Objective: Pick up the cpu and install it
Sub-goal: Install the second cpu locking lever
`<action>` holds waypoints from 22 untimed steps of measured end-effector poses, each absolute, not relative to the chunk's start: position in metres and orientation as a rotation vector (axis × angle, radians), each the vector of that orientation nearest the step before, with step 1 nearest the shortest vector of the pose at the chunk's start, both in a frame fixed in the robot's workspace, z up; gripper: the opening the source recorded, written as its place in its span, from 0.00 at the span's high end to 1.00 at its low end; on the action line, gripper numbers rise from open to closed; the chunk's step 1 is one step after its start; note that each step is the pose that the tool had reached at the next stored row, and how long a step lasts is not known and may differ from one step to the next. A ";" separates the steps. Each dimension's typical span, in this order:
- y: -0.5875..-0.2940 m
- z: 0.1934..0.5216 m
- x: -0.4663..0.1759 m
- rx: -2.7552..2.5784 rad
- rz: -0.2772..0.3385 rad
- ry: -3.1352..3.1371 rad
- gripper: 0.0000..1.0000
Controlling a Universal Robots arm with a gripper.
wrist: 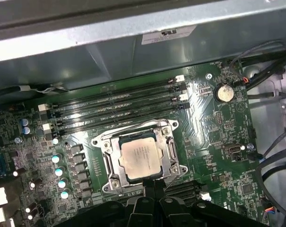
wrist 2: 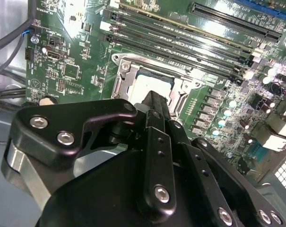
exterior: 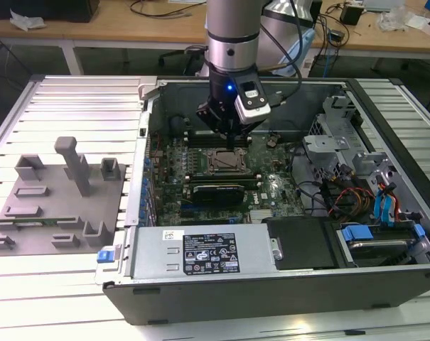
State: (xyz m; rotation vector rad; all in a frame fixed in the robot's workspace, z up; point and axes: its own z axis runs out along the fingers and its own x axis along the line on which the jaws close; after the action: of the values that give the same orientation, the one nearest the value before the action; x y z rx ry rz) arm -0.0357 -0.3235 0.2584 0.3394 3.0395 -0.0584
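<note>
Cpu (wrist: pixel 140 159) seated flat inside the socket (wrist: pixel 139 156) on the green motherboard (wrist: pixel 206 142), pale top up, metal frame around it; also seen in the second wrist view (wrist 2: pixel 150 90), partly hidden behind the fingers (wrist 2: pixel 155 106). Gripper (exterior: pixel 231 143) poised just above the socket in the open computer case (exterior: pixel 286 298), tips just beside the cpu's edge in the first wrist view. Jaws drawn together, gripping nothing. Memory slots (wrist: pixel 119 106) lying just beside the socket. Grey fixture blocks (exterior: pixel 58 202) well apart, on the slatted table (exterior: pixel 65 99) toward the exterior view's left.
</note>
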 end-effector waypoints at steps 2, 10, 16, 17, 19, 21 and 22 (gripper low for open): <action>-0.326 0.258 -0.036 0.339 -0.058 3.039 0.89; -0.333 0.258 -0.036 0.340 -0.058 3.039 0.89; -0.341 0.258 -0.036 0.340 -0.058 3.040 0.89; -0.343 0.258 -0.036 0.340 -0.059 3.039 0.89; -0.344 0.258 -0.036 0.340 -0.058 3.039 0.89; -0.344 0.258 -0.036 0.340 -0.058 3.039 0.89; -0.344 0.258 -0.036 0.340 -0.058 3.039 0.89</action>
State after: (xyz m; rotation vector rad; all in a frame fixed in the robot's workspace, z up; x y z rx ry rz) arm -0.0357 -0.3442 0.2584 0.3397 3.0395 -0.0584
